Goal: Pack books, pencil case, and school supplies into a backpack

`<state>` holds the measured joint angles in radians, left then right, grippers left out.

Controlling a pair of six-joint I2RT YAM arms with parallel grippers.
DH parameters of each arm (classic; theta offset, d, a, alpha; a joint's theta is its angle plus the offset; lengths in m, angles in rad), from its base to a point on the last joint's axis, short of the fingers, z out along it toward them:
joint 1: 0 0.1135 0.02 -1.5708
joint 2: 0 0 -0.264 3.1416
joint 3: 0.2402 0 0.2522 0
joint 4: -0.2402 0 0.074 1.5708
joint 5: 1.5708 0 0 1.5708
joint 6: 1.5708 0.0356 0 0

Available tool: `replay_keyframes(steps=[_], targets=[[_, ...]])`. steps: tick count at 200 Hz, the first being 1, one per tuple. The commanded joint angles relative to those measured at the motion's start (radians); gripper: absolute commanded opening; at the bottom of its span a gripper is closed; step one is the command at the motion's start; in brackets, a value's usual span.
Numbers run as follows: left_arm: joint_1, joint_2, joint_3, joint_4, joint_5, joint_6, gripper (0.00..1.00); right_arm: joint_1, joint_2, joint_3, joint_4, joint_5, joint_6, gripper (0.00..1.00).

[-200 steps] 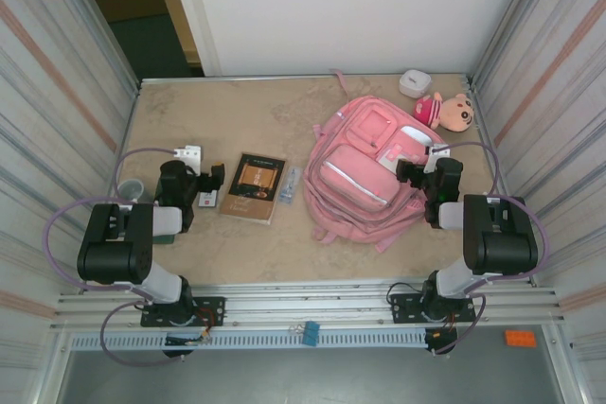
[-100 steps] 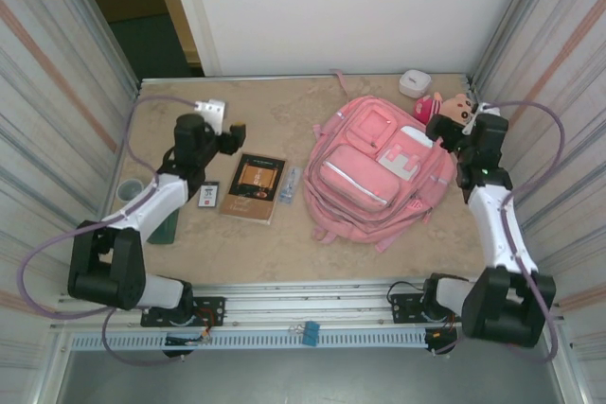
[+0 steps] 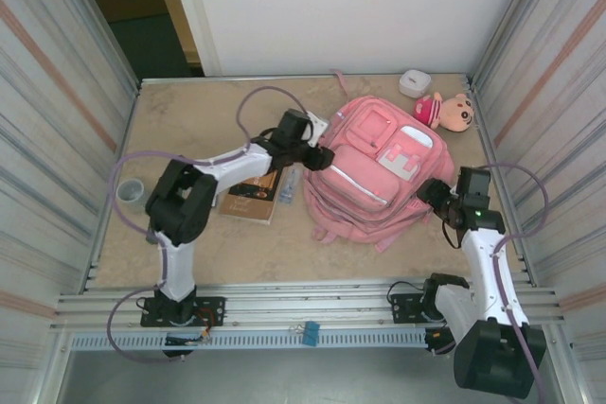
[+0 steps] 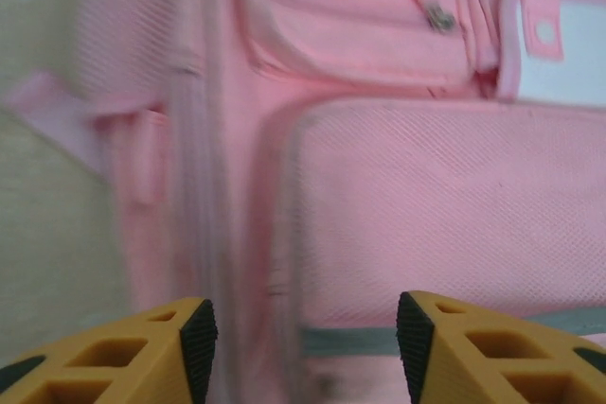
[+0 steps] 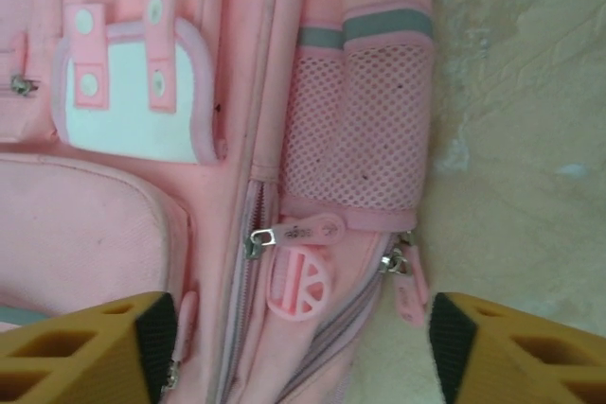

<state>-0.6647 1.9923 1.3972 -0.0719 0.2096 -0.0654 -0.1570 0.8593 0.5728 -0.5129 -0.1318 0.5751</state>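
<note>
left arm (image 3: pixel 237 159) — across to backpack (image 3: pixel 374 172) | right arm (image 3: pixel 489 254) — back beside it

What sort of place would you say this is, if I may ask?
Likely a robot test cell, not a classroom: corrugated metal walls flank a tan tabletop, an aluminium rail carries the arm bases, and a pink backpack lies staged.

Pink backpack (image 3: pixel 369 186) with grey stripes, white patch; dark, perhaps orange-centred book (image 3: pixel 254 198).
</note>
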Motion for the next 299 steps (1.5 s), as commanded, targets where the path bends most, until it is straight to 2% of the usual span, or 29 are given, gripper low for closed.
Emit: replay_keyframes(steps=[1, 18, 55, 79, 112, 153, 163, 174, 193, 208, 227, 257, 299], targets=[[-0.025, 0.049, 0.067, -0.061, 0.031, -0.005, 0.52, 0.053, 0.057, -0.011, 0.069, -0.015, 0.045, 0.68], [-0.046, 0.07, 0.066, -0.071, 0.048, 0.008, 0.48, 0.11, 0.124, 0.0, 0.086, 0.025, 0.04, 0.66], [-0.084, 0.057, 0.014, -0.094, 0.065, 0.037, 0.41, 0.161, 0.302, 0.008, 0.155, -0.012, 0.051, 0.59], [-0.101, 0.027, -0.045, -0.098, 0.061, 0.048, 0.39, 0.206, 0.33, 0.009, 0.184, 0.003, 0.052, 0.59], [-0.125, -0.022, -0.13, -0.124, 0.096, 0.082, 0.36, 0.24, 0.372, 0.02, 0.216, -0.035, 0.047, 0.59], [-0.143, -0.182, -0.29, -0.104, 0.086, 0.068, 0.36, 0.305, 0.396, 0.037, 0.267, -0.056, 0.058, 0.61], [-0.145, -0.227, -0.321, -0.096, 0.08, 0.057, 0.38, 0.301, 0.389, 0.058, 0.243, -0.059, 0.058, 0.64], [-0.143, -0.286, -0.339, -0.084, 0.054, 0.039, 0.45, 0.279, 0.356, 0.091, 0.174, -0.029, 0.037, 0.66], [-0.128, -0.352, -0.344, -0.031, 0.028, 0.003, 0.49, 0.188, 0.277, 0.127, 0.068, -0.02, 0.007, 0.69], [-0.111, -0.355, -0.324, 0.009, 0.048, -0.019, 0.49, 0.118, 0.224, 0.127, 0.041, -0.069, -0.012, 0.71], [-0.096, -0.305, -0.274, 0.014, 0.044, -0.026, 0.49, 0.083, 0.205, 0.117, 0.049, -0.098, -0.023, 0.71], [-0.068, -0.201, -0.192, -0.049, 0.031, -0.008, 0.45, 0.099, 0.275, 0.087, 0.175, -0.185, 0.011, 0.67], [-0.059, -0.176, -0.264, -0.049, 0.029, -0.006, 0.44, 0.215, 0.442, 0.079, 0.319, -0.147, 0.025, 0.65]])
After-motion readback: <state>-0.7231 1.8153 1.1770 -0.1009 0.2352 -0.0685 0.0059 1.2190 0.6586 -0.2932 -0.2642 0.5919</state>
